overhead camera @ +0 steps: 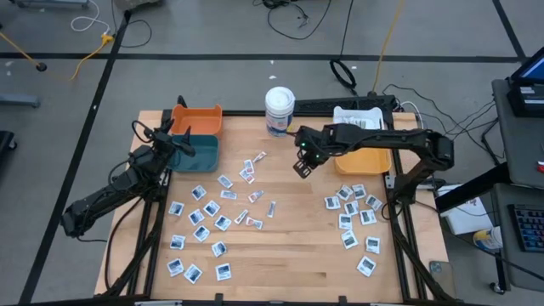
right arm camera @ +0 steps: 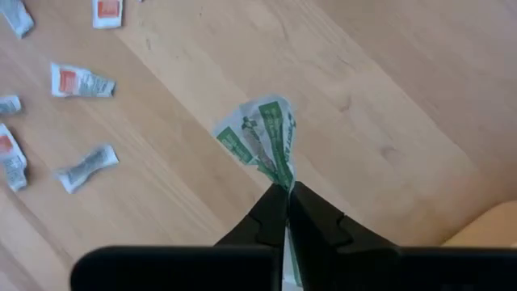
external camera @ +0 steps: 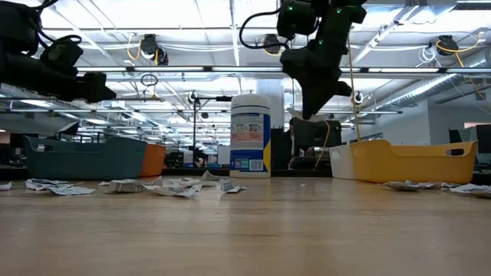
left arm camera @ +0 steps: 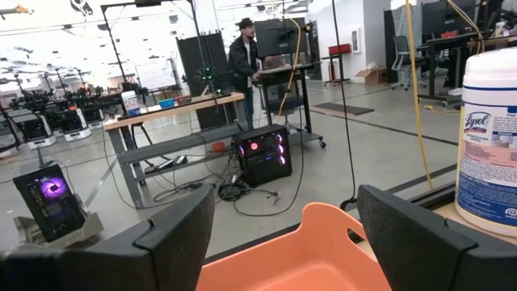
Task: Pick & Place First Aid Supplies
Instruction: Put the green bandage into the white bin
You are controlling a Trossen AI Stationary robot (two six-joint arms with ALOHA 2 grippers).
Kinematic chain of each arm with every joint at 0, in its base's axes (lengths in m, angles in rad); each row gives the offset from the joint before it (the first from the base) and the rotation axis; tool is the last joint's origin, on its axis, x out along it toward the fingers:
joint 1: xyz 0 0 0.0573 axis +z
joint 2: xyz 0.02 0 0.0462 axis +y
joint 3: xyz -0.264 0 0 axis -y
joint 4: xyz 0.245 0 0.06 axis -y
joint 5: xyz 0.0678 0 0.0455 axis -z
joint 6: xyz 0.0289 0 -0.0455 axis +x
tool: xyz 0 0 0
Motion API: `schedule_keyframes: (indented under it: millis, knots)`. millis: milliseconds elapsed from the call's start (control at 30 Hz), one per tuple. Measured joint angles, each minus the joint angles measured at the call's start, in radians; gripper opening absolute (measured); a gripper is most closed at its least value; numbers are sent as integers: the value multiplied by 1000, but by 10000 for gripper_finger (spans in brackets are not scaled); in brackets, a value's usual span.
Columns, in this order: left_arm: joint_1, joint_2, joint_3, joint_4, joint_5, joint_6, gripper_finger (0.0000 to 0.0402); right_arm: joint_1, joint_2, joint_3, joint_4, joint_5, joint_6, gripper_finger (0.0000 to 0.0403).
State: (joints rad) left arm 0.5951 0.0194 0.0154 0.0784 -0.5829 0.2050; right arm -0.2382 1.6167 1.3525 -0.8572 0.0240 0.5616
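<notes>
I see the right gripper (right arm camera: 287,192) clenched on a crumpled white packet with green print (right arm camera: 262,141), held above the bare wooden table (right arm camera: 388,89), clear of it. Flat white-and-blue sachets (overhead camera: 201,223) lie scattered below and toward the left arm. The left gripper (left arm camera: 283,234) hangs released over the orange bin (left arm camera: 311,255)

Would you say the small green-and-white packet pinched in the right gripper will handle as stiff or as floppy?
Probably floppy: the small green-and-white packet crumples and fans out above the right gripper, pinched across its middle. Likely very light, since that shut fingertip grip holds it clear of the wooden table.
</notes>
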Motion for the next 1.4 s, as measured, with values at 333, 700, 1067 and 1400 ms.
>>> schedule_keyframes:
  millis: [333,700,1067,1400]
  knots:
    - [0,0,0,0,0,0,308,-114,-61,-57,10,1,-72,8]
    - [0,0,0,0,0,0,308,-436,-74,-108,8,9,-154,7]
    - [0,0,0,0,0,0,308,-719,-74,-109,7,141,-189,8]
    - [0,0,0,0,0,0,308,-797,-66,-177,50,184,-123,8]
